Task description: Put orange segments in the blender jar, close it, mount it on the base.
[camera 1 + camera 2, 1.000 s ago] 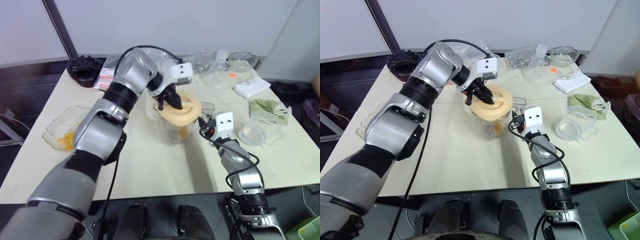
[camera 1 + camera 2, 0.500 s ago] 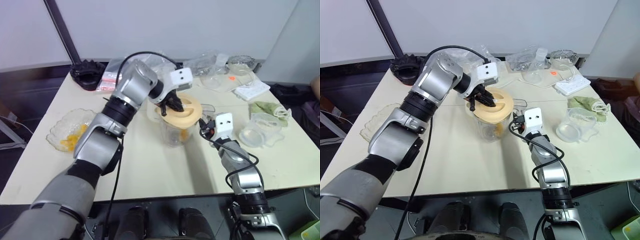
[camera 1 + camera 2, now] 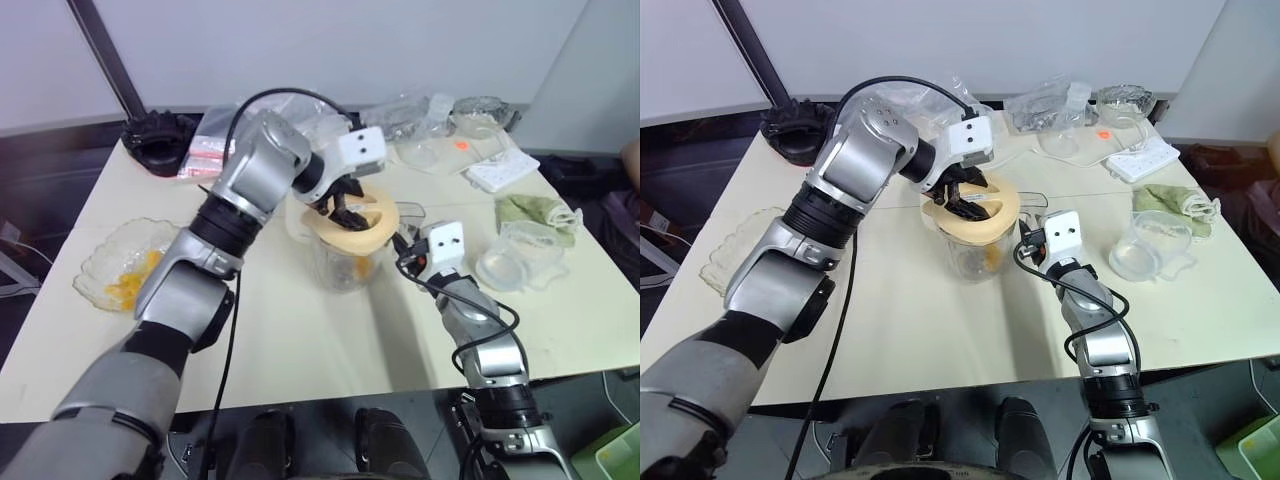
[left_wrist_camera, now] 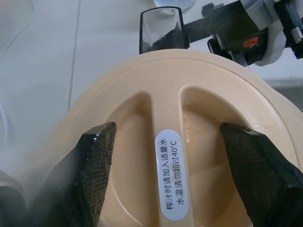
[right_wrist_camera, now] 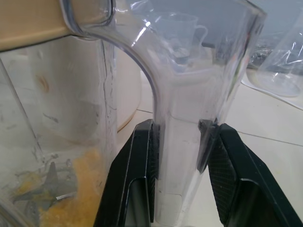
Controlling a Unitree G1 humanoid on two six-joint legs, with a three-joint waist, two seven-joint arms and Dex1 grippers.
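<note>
The clear blender jar (image 3: 340,265) stands mid-table with a round pale orange lid (image 4: 142,80) on its rim. Orange segments (image 5: 71,208) lie around the blade at its bottom, and more sit in the wavy glass bowl (image 3: 118,272) at the left. My left gripper (image 4: 168,137) hovers just over the lid, open, one finger on each side of the lid's ridge and clear of it. My right gripper (image 5: 182,132) is shut on the jar's side handle (image 5: 184,156). A white rounded block, the base (image 5: 130,94), shows close behind the jar.
A small clear plastic cup (image 3: 520,258), a green cloth (image 3: 535,215) and a white power strip (image 3: 505,172) lie to the right. Plastic bags (image 3: 420,115) clutter the back edge, and a black object (image 3: 150,135) sits at the back left corner.
My left gripper has opened, let go of the lid's ridge and lifted a little. The lid stays on the jar. The right gripper keeps its hold on the handle.
</note>
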